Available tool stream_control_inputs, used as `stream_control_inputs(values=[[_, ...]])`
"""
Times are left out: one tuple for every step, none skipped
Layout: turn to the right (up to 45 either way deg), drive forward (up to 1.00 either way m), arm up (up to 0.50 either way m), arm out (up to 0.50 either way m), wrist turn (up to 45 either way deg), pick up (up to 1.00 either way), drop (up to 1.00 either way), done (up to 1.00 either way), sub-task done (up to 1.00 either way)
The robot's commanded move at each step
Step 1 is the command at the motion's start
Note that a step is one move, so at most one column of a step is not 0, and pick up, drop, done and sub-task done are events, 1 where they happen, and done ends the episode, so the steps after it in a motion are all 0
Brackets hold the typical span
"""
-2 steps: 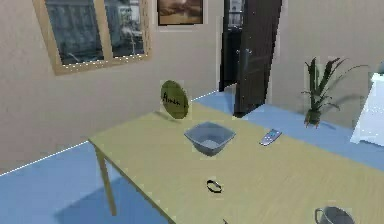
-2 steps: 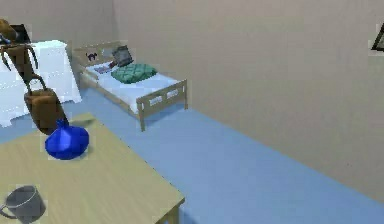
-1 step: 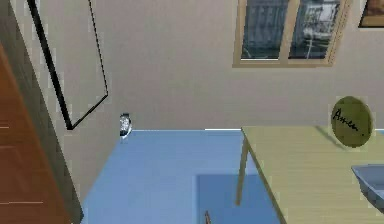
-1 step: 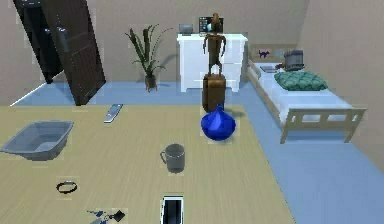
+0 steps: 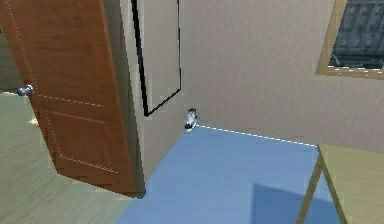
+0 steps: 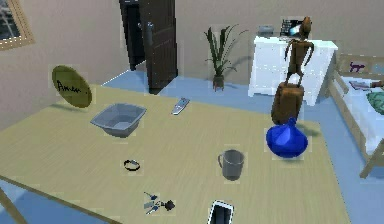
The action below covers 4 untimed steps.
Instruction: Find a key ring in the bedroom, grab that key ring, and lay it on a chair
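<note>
Step 1 of 3 looks done: key ring [image 6: 152, 204] found. It's lying on the table [image 6: 60, 150] near its 6 o'clock edge, at 7 o'clock from the mug [image 6: 232, 162], w/ a phone [image 6: 220, 212] near at its 3 o'clock. Not grabbed yet. Jaws: can't tell their state. Left: reach, grab, find a chair & lay it there.
</note>
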Motion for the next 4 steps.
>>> stream_control_inputs(values=[[0.0, 0.00, 0.50, 0.00, 0.0, 0.00, 0.00, 0.00, 0.00], [0.0, 0.00, 0.34, 0.00, 0.0, 0.00, 0.00, 0.00, 0.00], [0.0, 0.00, 0.00, 0.18, 0.0, 0.00, 0.00, 0.00, 0.00], [0.0, 0.00, 0.00, 0.00, 45.0, 0.00, 0.00, 0.00, 0.00]])
